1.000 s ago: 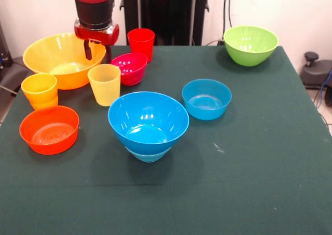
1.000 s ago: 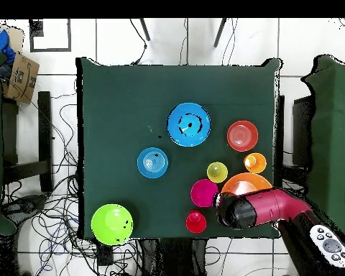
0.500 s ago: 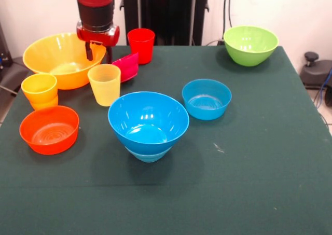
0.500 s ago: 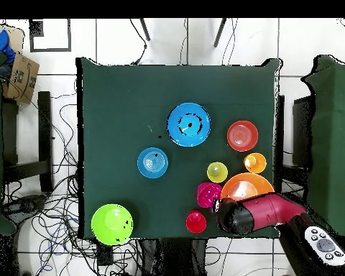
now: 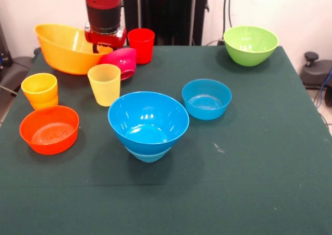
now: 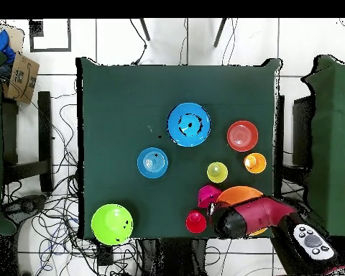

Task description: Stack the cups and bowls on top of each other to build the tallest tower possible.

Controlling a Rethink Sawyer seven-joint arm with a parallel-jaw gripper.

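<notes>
Front view alone shows the pincer (image 5: 105, 47) clamping the yellow-orange bowl (image 5: 65, 49) at upper left, now raised and tilted off the bench (image 5: 233, 167), nudging the magenta bowl (image 5: 120, 61) over; overhead, the arm (image 6: 251, 215) partly hides it.

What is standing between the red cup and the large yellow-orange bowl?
In the front view, the tilted magenta bowl and the gripper sit between the red cup and the large yellow-orange bowl.

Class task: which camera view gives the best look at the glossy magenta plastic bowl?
The front view: the glossy magenta plastic bowl shows tipped on its side beside the large yellow-orange bowl. Overhead, only part of it shows beside the arm.
</notes>
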